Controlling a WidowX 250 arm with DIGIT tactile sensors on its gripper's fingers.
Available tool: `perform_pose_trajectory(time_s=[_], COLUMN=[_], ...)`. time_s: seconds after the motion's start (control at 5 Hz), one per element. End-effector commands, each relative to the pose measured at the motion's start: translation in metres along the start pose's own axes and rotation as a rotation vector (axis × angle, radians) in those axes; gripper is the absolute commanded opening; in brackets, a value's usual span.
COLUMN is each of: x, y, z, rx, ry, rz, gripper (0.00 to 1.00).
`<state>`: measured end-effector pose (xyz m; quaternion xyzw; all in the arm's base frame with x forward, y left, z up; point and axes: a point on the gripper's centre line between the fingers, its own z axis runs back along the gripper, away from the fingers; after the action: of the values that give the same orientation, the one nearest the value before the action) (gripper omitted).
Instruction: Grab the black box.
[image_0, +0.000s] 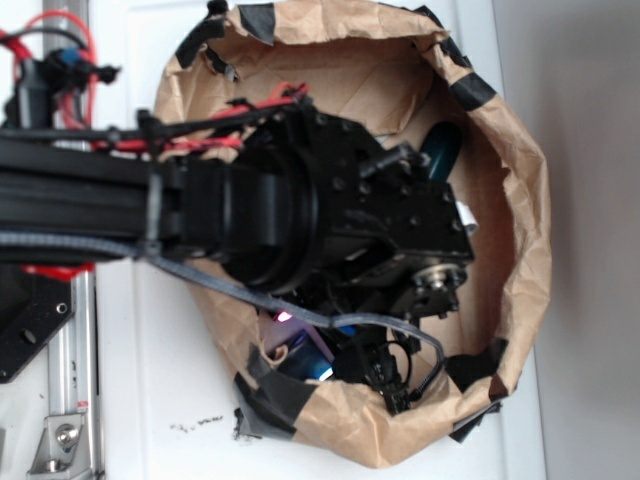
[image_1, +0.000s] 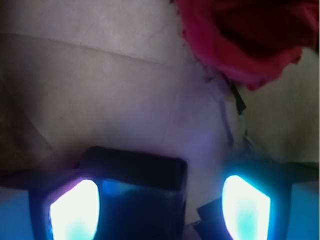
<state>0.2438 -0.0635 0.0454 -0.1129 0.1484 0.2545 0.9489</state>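
The black box (image_1: 135, 190) lies on the brown paper floor, seen close up in the wrist view. It sits between the jaws of my gripper (image_1: 160, 210), against the glowing left finger (image_1: 75, 210), with a gap to the right finger (image_1: 245, 207). The gripper is open and not closed on the box. In the exterior view the gripper (image_0: 305, 345) reaches down inside the paper bag (image_0: 520, 200), and the arm hides the box there.
A red paper wad (image_1: 245, 40) lies ahead to the right of the box. A dark green oval case (image_0: 440, 150) rests by the bag's far wall. Black tape strips (image_0: 470, 90) patch the rim. The bag walls close in all around.
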Motion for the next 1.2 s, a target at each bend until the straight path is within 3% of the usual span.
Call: perform_pose_trajectory(time_s=[0.0,0.4,0.6,0.8,1.0], x=[-0.025,-0.026,-0.025,-0.025,-0.016], y=[-0.01,-0.022,-0.013,0.008,0.024], z=[0.008,-0.032,-0.057,-0.048,0.001], rx=[-0.022,0.038,0.05,0.083,0.193], ry=[-0.077,-0.1,-0.054,-0.119,-0.285], rz=[-0.046,-0.005,-0.004,0.007,-0.103], gripper=[1.0,1.0,1.0,0.0,0.0])
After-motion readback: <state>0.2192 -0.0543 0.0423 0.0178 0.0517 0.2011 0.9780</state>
